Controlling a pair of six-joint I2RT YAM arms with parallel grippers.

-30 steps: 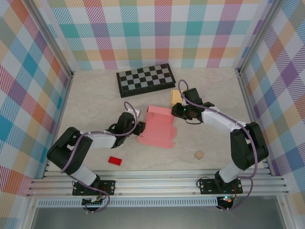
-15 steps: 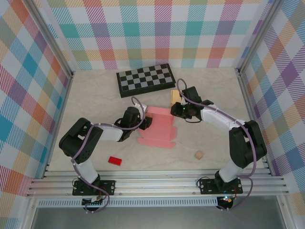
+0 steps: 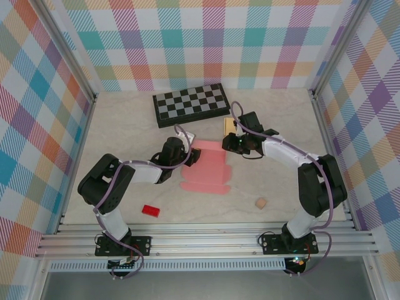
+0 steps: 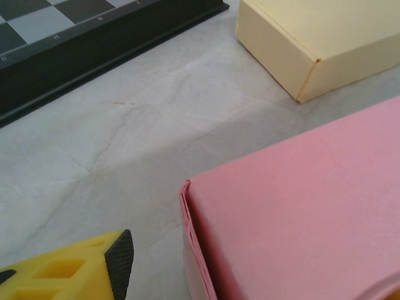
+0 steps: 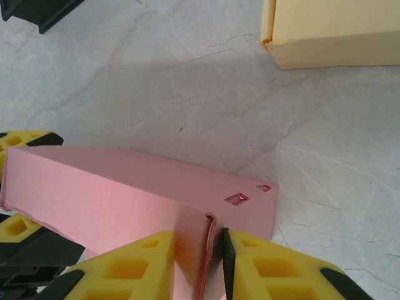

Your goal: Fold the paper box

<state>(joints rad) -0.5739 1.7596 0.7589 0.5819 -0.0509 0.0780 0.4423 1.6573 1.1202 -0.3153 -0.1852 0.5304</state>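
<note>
Roughly at the middle of the pale stone-patterned table (image 3: pixel 125 131) lies the half-folded pink paper box (image 3: pixel 206 169), its flat panels spread toward the near edge and its far wall raised. The right gripper (image 5: pixel 212 253) is part open around a thin upright pink flap at that wall's right end, its yellow fingers (image 5: pixel 125 265) on either side of the card. The left gripper (image 3: pixel 192 156) sits at the box's far left corner with its jaws spread. In the left wrist view one yellow finger (image 4: pixel 69 275) stands clear of the pink edge, with bare table between them. Just beyond the box rests a small tan cardboard box (image 3: pixel 230 127), and farther back a black-and-grey chessboard (image 3: pixel 190 104). Near the front lie a red rectangular block (image 3: pixel 150 210) and a little wooden cube (image 3: pixel 260 203), well apart.
</note>
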